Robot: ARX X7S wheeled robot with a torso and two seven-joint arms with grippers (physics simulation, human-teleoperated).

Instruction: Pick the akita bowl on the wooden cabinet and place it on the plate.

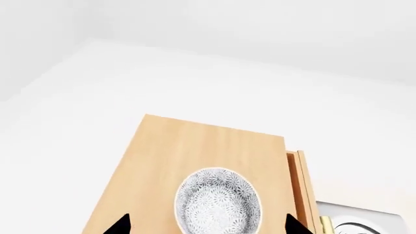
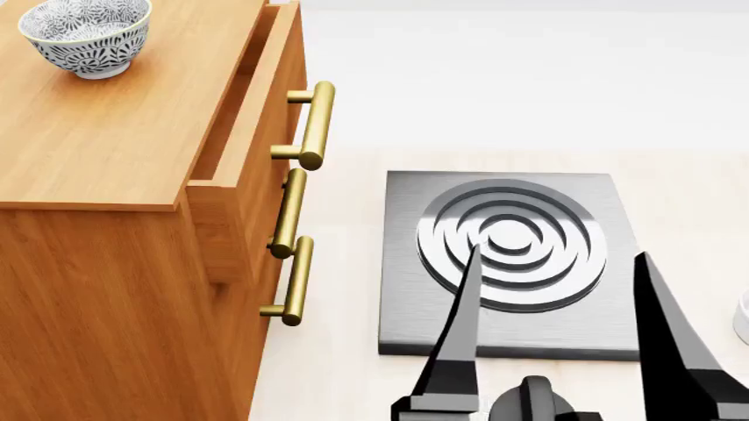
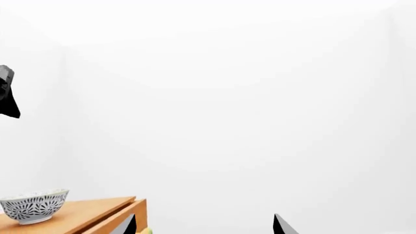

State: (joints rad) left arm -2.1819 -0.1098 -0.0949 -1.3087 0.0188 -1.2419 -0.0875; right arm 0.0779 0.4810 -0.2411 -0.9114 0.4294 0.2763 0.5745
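Observation:
The akita bowl (image 2: 86, 35), white with a dense grey-blue pattern, stands upright at the far end of the wooden cabinet (image 2: 117, 132) top. In the left wrist view the bowl (image 1: 219, 201) lies straight below my left gripper (image 1: 208, 226), whose jaws stand wide open on either side of it and above it. My right gripper (image 2: 559, 254) is open and empty, raised over the counter to the right of the cabinet; its wrist view shows the bowl (image 3: 34, 204) from the side. The plate is out of view.
A grey square burner plate with concentric rings (image 2: 404, 263) lies on the pale counter right of the cabinet. The cabinet's top drawer (image 2: 252, 123) stands slightly open, with brass bar handles (image 2: 314, 123) sticking out. A white object's edge (image 2: 742, 320) shows at far right.

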